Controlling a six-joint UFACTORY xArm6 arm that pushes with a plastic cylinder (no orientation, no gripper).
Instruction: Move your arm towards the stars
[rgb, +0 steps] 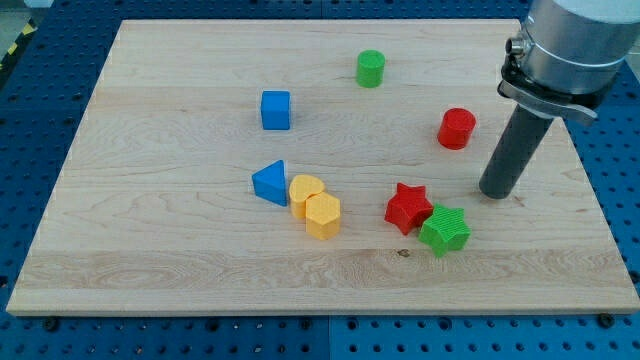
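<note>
A red star (407, 207) lies at the board's lower right, touching a green star (445, 230) just below and to its right. My tip (495, 192) rests on the board a short way to the right of and slightly above both stars, apart from them. A red cylinder (457, 129) stands above the stars, to the left of the rod.
A green cylinder (370, 69) stands near the top centre. A blue cube (276, 110) lies at upper left of centre. A blue triangle (270, 183) sits beside a yellow heart-like block (306, 192), with a yellow hexagon (322, 216) below and right of that block. The wooden board (150, 250) ends at blue table edges.
</note>
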